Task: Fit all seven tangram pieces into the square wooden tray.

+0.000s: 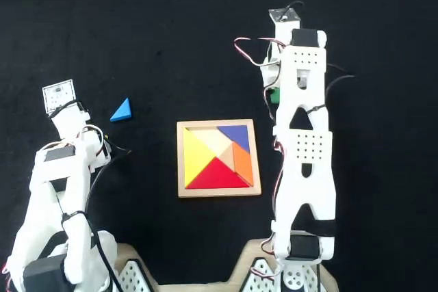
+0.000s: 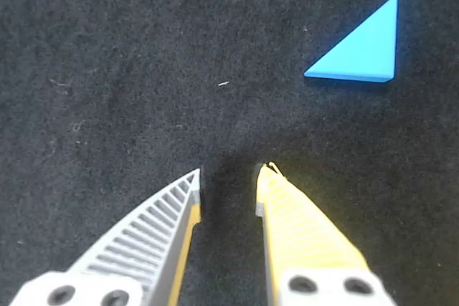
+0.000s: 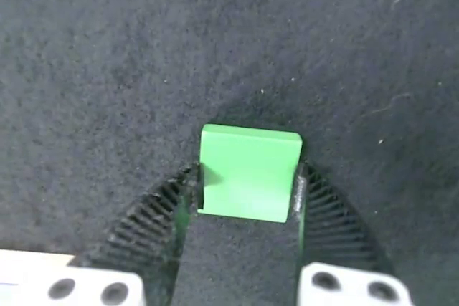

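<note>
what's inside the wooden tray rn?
Yellow, red, orange and dark blue pieces lie in the tray; a pale patch may be bare floor. Floor beneath them is hidden.

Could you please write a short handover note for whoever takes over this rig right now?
Left claw: open and empty, short of the blue triangle, which lies on the table left of the tray.
Right claw: part open around the green square, off the tray's far right corner.
Done: yellow, red, orange and dark blue pieces lie in the tray.
Left: fit the green square and blue triangle. I cannot tell whether the pale patch in the tray is a piece or bare wood.
</note>
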